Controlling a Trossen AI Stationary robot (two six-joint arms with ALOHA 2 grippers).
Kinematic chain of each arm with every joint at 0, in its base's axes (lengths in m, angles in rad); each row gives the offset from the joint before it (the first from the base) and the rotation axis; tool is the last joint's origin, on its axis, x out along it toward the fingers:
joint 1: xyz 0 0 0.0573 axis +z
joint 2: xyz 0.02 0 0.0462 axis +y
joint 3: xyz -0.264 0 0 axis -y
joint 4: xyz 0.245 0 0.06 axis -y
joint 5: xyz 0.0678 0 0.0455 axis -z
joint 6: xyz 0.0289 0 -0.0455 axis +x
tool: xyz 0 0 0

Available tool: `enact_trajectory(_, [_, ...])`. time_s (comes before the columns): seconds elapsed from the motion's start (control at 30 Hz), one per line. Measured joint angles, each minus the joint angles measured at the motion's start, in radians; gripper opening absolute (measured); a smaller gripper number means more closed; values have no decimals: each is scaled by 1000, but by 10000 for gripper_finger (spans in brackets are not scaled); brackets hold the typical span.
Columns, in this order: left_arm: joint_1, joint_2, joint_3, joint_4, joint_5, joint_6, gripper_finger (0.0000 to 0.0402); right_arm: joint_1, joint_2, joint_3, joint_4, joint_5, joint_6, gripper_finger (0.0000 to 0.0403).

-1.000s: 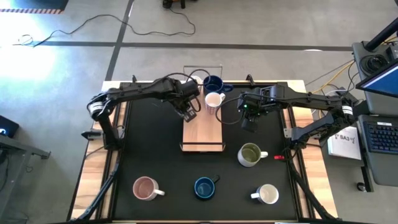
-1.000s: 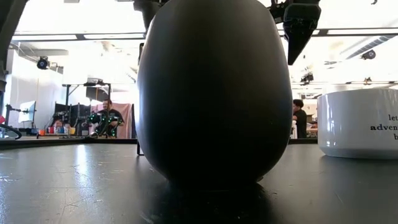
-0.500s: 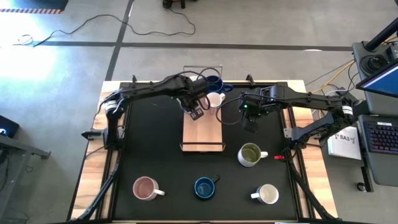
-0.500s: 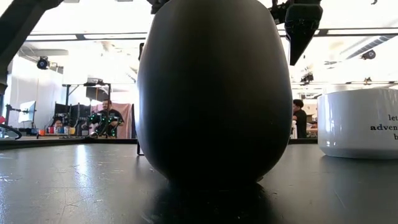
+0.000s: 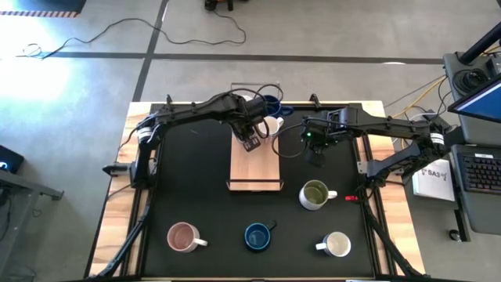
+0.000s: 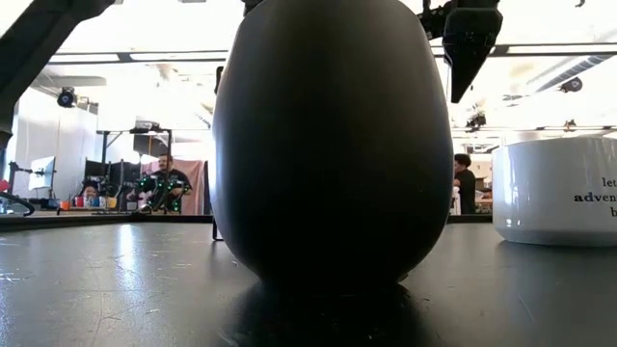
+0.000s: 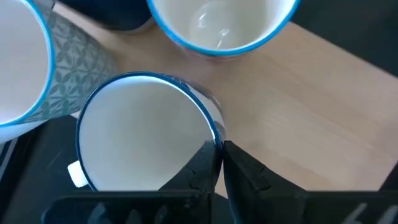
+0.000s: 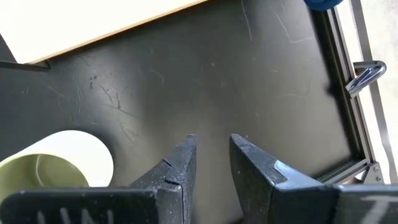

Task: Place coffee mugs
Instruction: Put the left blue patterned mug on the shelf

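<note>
My left gripper is over the far half of the wooden tray, shut on a white mug with a blue rim. In the high view the gripper hides this mug. Close beside it on the tray stand a white mug, a dark blue mug and another white mug. My right gripper hangs open above the black mat, right of the tray, with nothing between its fingers. An olive green mug stands on the mat just nearer than it. My left gripper pinches the mug's rim with one finger inside the mug and one outside. The fingers come from above, pointing steeply down. The mug is upright, opening up, over the tray's wood; whether its base rests on the tray I cannot tell.
Along the near edge of the mat stand a pink-inside mug, a dark blue mug and a white mug. The near half of the tray is bare wood. In the low view the dark mug fills the middle; people show in the room behind.
My left gripper has moved a little toward the table's right edge above the tray, carrying its mug closer to the white mug that stands there. My right gripper has kept still.
</note>
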Motion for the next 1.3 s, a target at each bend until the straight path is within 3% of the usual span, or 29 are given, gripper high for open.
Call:
enact_trajectory(0.77, [-8, 1, 29, -4, -1, 46, 26, 0, -21, -57, 2, 0, -3, 84])
enact_trajectory(1.0, [-36, -1, 94, -151, -1, 63, 26, 0, -54, -57, 1, 0, -3, 84])
enact_trajectory(1.3, [-107, -16, 36, -206, -10, 30, 26, 0, -93, -57, 1, 1, 4, 84])
